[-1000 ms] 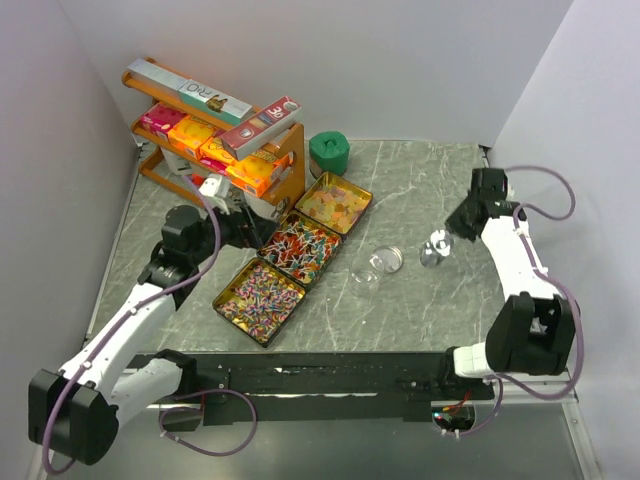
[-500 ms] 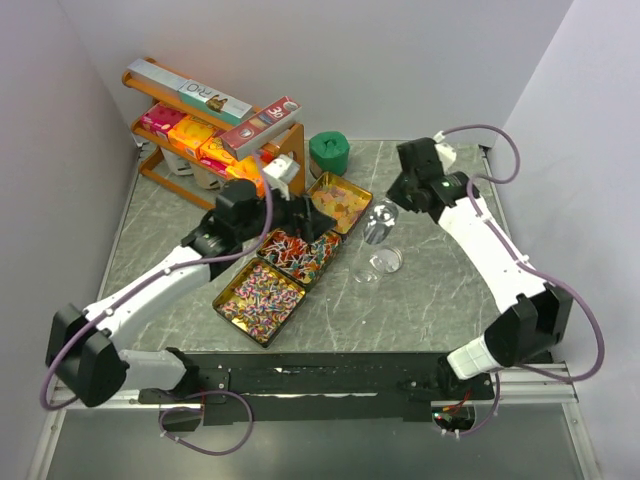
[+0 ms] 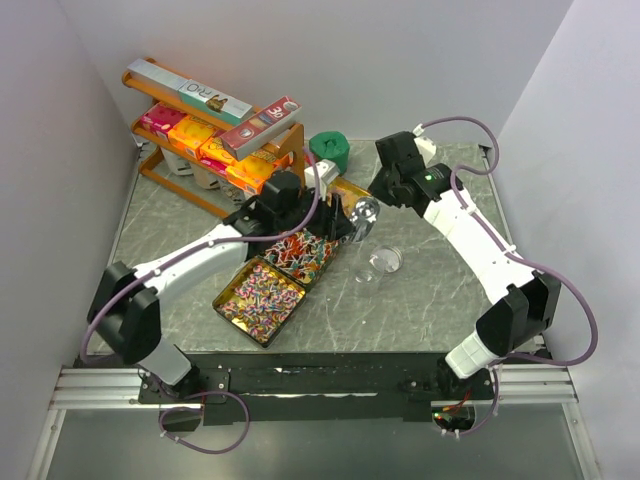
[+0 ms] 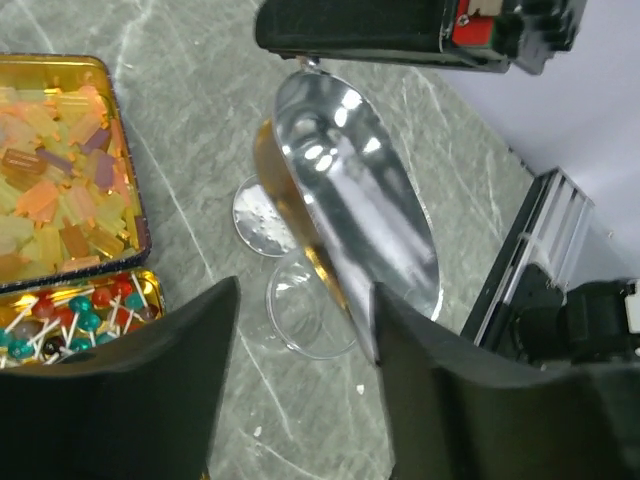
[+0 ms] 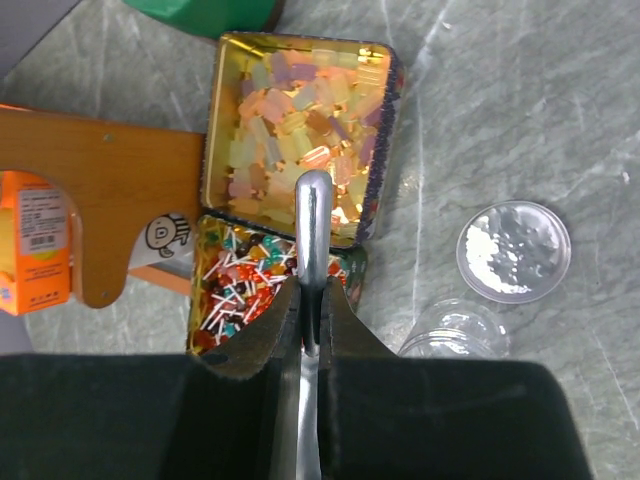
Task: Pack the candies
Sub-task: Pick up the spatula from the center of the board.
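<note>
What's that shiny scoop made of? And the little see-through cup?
The scoop looks like polished metal: it's silvery and mirror-bright, with lights reflecting in it. The cup looks like clear plastic, or maybe glass: the grey table shows straight through it.

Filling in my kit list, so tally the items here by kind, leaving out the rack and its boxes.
Gold candy trays: 3
Clear jar: 1
Clear lid: 1
Green container: 1
Metal scoop: 1
Total: 7
</note>
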Controlling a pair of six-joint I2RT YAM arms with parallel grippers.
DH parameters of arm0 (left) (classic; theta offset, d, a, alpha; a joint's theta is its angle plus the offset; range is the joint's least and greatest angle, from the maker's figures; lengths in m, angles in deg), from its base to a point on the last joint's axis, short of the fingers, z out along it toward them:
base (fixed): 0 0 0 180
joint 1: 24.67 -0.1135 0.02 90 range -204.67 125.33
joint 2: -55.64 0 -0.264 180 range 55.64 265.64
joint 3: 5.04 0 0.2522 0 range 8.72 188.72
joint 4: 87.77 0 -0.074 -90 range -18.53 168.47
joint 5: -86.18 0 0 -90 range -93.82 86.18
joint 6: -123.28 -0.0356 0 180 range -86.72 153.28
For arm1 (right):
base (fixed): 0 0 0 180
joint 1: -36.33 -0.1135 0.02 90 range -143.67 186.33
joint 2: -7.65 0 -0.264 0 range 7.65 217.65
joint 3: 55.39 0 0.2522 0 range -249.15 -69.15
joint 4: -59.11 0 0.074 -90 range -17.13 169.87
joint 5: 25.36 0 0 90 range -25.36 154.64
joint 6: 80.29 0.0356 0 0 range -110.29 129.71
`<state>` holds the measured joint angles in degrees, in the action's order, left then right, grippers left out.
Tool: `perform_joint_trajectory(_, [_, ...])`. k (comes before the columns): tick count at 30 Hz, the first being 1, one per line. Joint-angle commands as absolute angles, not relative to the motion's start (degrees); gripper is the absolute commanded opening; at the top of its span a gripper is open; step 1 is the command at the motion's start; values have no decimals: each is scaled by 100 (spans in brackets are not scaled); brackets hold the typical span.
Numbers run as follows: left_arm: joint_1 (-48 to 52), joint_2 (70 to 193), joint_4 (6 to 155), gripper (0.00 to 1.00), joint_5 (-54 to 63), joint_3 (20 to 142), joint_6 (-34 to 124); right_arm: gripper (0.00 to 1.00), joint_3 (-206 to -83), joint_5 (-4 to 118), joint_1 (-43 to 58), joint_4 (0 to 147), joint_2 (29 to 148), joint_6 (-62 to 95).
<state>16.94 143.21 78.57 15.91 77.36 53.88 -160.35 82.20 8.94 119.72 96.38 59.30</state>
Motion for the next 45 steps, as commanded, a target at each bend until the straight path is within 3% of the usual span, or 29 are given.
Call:
perform_joint_trajectory(1, [1717, 14599, 7575, 53, 2025, 8211, 5253, 0, -16275, 7932, 856, 11972, 9309, 5753])
perform_joint_trajectory(4, [1717, 14599, 7593, 18, 2053, 8158, 5210, 0, -16205, 7678, 873, 11998, 9160, 5586])
perform_joint_trajectory(5, [1717, 14564, 7549, 1, 2018, 8150, 5183, 0, -16161, 7607, 874, 11972, 9107, 5516])
perform_joint_trajectory(10, [1708, 14196, 7268, 1, 2071, 8000, 4648, 0, -15450, 6748, 1023, 11629, 8536, 4866])
perform_joint_trajectory(11, [1717, 14134, 7171, 1, 2053, 8017, 4534, 5, -15345, 6632, 1084, 11690, 8491, 4787])
perform_joint_trajectory(12, [1708, 14003, 7031, 1, 2070, 8026, 4419, 14, -15300, 6552, 1128, 11769, 8430, 4673])
perform_joint_trajectory(13, [1699, 13923, 6830, 1, 2070, 8035, 4209, 34, -15213, 6447, 1250, 11770, 8308, 4541])
perform_joint_trajectory(15, [1673, 13696, 6653, 1, 2070, 7991, 4024, 57, -14993, 5885, 1365, 11726, 8132, 4217])
perform_joint_trajectory(16, [1682, 13624, 6426, 1, 2062, 7991, 3944, 78, -14940, 5701, 1427, 11674, 7904, 4041])
perform_joint_trajectory(18, [1647, 13432, 6187, 1, 2061, 7991, 3743, 96, -14922, 5454, 1419, 11629, 7675, 3497])
perform_joint_trajectory(19, [1629, 13361, 6038, 1, 2114, 8000, 3672, 100, -14922, 5218, 1427, 11568, 7430, 3198])
perform_joint_trajectory(25, [1629, 12938, 4975, 1, 2920, 8254, 3146, 99, -15439, 3312, 1419, 11444, 6909, 1237])
perform_joint_trajectory(28, [1629, 12938, 4246, 1, 3273, 8579, 2881, 99, -16063, 2163, 1357, 11803, 7075, 516])
perform_joint_trajectory(31, [1638, 12929, 3709, 1, 3590, 8791, 2573, 99, -16573, 1772, 1269, 12408, 7364, 15])
perform_joint_trajectory(35, [1629, 12903, 3243, 1, 4397, 8896, 2336, 92, -17127, 1814, 971, 13506, 7814, -662])
perform_joint_trajectory(40, [1594, 12938, 2865, 1, 5084, 8818, 2335, 69, -16821, 2428, 322, 13923, 7806, -971])
perform_joint_trajectory(42, [1559, 12999, 2733, 1, 5488, 8739, 2283, 65, -16549, 2806, 128, 13949, 7709, -997])
perform_joint_trajectory(45, [1550, 13079, 2468, 1, 5805, 8633, 2133, 67, -16329, 3001, -172, 14090, 7613, -962])
